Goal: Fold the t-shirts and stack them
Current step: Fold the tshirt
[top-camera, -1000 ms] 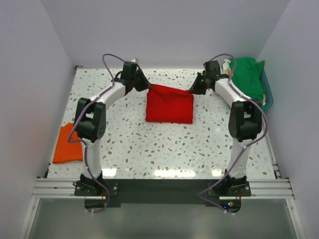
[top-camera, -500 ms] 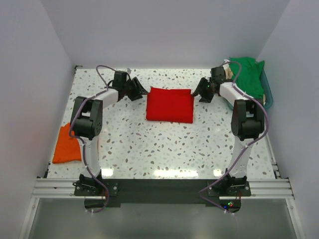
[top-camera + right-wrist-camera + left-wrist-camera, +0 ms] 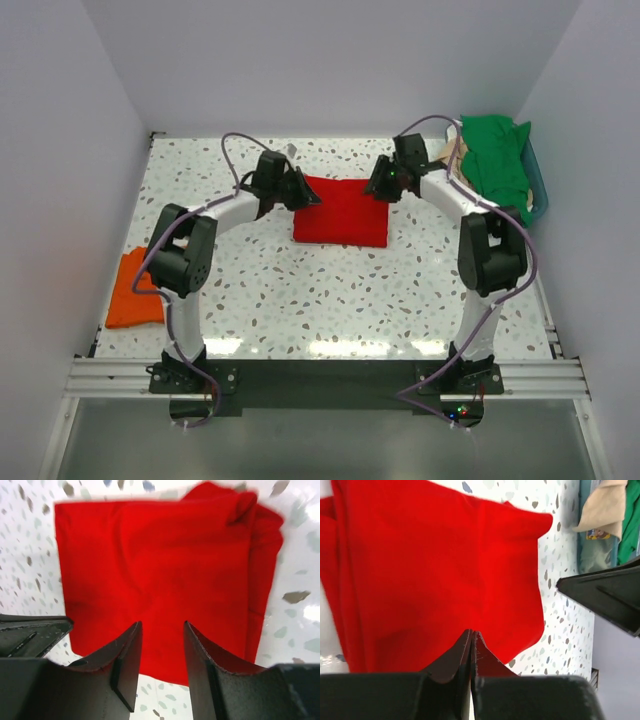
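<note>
Shut tight on the left gripper [image 3: 471, 636], fingers pressed tip to tip over the far left corner of a red t-shirt [image 3: 435, 565]; no telling whether pinching cloth or merely resting above it. Parted on the right gripper [image 3: 162, 626], with a clear gap and red cloth showing through it, poised over the shirt's far right corner. Folded into a neat, near-square packet, bright red, softly creased, layered edges along one side, lying flat on a speckled table [image 3: 330, 290] between the two grippers. Well to the left of the red shirt and nearer the arm bases, an orange t-shirt [image 3: 135, 290], lying flat. Off to the red shirt's right, a green t-shirt [image 3: 495, 160] heaped beside a tan t-shirt [image 3: 602, 505] in a teal basket [image 3: 541, 200].
</note>
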You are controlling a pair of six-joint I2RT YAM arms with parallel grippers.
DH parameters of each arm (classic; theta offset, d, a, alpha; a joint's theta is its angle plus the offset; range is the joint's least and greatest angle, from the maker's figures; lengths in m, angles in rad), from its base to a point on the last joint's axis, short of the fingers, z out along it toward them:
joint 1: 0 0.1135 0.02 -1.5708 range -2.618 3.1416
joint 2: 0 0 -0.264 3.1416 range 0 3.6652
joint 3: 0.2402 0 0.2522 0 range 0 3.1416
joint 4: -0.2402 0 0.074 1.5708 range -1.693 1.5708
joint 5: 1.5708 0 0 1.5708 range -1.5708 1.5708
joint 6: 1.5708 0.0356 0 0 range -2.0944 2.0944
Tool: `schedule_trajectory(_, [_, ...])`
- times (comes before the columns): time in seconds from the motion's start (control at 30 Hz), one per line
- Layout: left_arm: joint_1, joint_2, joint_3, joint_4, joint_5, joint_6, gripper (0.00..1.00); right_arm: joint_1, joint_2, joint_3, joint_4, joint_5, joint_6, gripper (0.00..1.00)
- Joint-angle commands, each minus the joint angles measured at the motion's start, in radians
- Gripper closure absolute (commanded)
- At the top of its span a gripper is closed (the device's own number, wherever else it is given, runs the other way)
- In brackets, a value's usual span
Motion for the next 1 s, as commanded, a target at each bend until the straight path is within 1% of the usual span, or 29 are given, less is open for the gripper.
schedule_trajectory(0.0, [-0.029,0.017,-0.013,0.013,-0.056,-0.004,0.97,0.023,0.011,-0.091,0.066,0.003,0.017,0.58])
schedule_trajectory(0.07, [-0.041,0.014,-0.06,0.014,-0.073,-0.02,1.0,0.025,-0.003,-0.181,0.101,0.0,0.025,0.59])
schedule_trajectory(0.27, [-0.06,-0.02,-0.231,0.078,-0.121,-0.073,1.0,0.023,-0.04,-0.361,0.142,0.006,0.014,0.6])
schedule_trajectory(0.3, [-0.064,-0.029,-0.276,0.086,-0.13,-0.076,1.0,0.023,-0.055,-0.379,0.147,0.008,0.016,0.6])
schedule_trajectory(0.47, [-0.084,-0.097,-0.412,0.126,-0.175,-0.113,1.0,0.024,-0.138,-0.482,0.169,0.006,0.016,0.62])
schedule_trajectory(0.53, [-0.092,-0.123,-0.444,0.129,-0.184,-0.122,1.0,0.025,-0.168,-0.511,0.169,0.008,0.008,0.62])
schedule_trajectory(0.63, [-0.118,-0.224,-0.522,0.138,-0.207,-0.142,1.0,0.024,-0.246,-0.598,0.17,0.002,0.002,0.62])
schedule_trajectory(0.77, [-0.158,-0.331,-0.623,0.144,-0.227,-0.17,1.0,0.025,-0.337,-0.671,0.158,-0.012,-0.016,0.62])
schedule_trajectory(0.87, [-0.163,-0.409,-0.668,0.148,-0.212,-0.175,1.0,0.025,-0.397,-0.677,0.115,-0.005,-0.042,0.61])
schedule_trajectory(0.9, [-0.162,-0.426,-0.653,0.117,-0.213,-0.155,0.99,0.026,-0.408,-0.669,0.104,-0.009,-0.053,0.61])
schedule_trajectory(0.93, [-0.162,-0.446,-0.638,0.102,-0.221,-0.139,0.96,0.025,-0.417,-0.645,0.089,-0.015,-0.058,0.6])
schedule_trajectory(0.97, [-0.159,-0.449,-0.616,0.083,-0.228,-0.121,0.89,0.025,-0.437,-0.631,0.08,-0.018,-0.059,0.59])
